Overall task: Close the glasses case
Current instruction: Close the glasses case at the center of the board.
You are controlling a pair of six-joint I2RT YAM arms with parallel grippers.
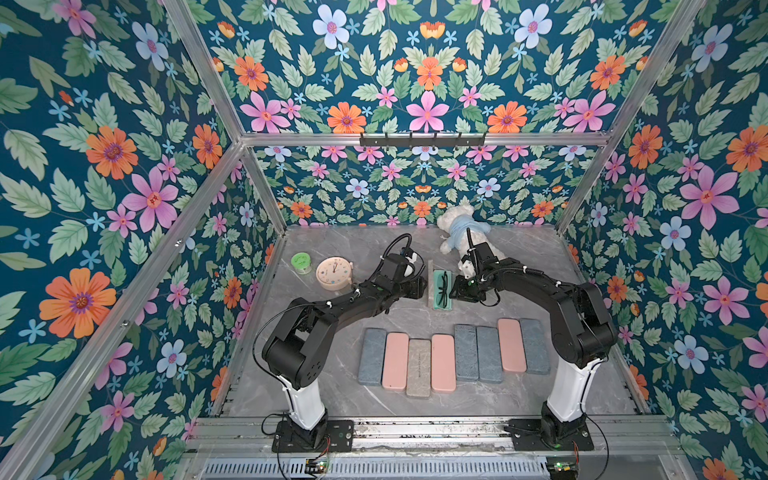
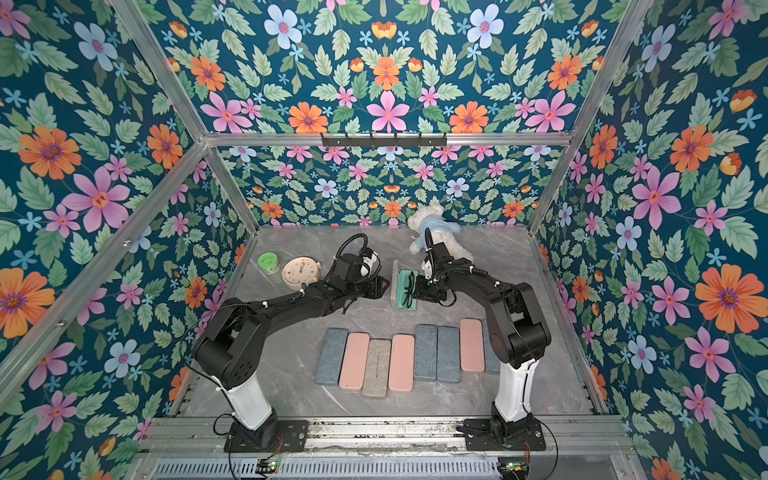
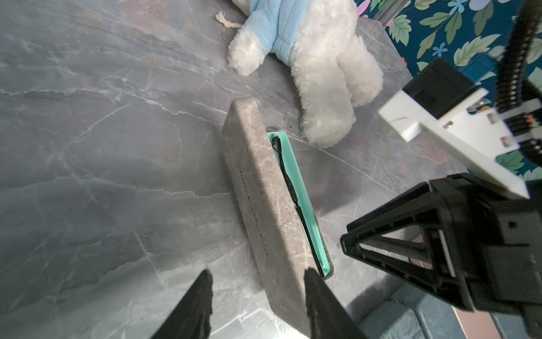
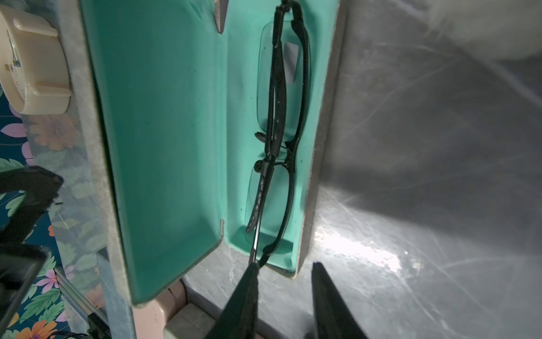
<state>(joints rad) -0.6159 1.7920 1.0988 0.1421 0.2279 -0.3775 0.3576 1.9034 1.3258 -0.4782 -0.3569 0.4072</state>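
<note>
Closed cases (image 1: 443, 363) line the near worktop (image 1: 540, 257). Beyond, the open case (image 1: 440, 297) lies mid-worktop with glasses (image 4: 278, 117) inside and its lid (image 3: 264, 205) upright. My left fingers (image 3: 199, 305) stand apart around the lid's end; my right fingers (image 4: 243, 299), also apart, touch nothing. Next, I judge: tip the lid down, right clear. Farthest lies a bear (image 1: 459, 228).

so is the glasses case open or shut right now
Open. The glasses case has its lid raised off the base, mint lining exposed, and the black glasses lie uncovered inside.
</note>
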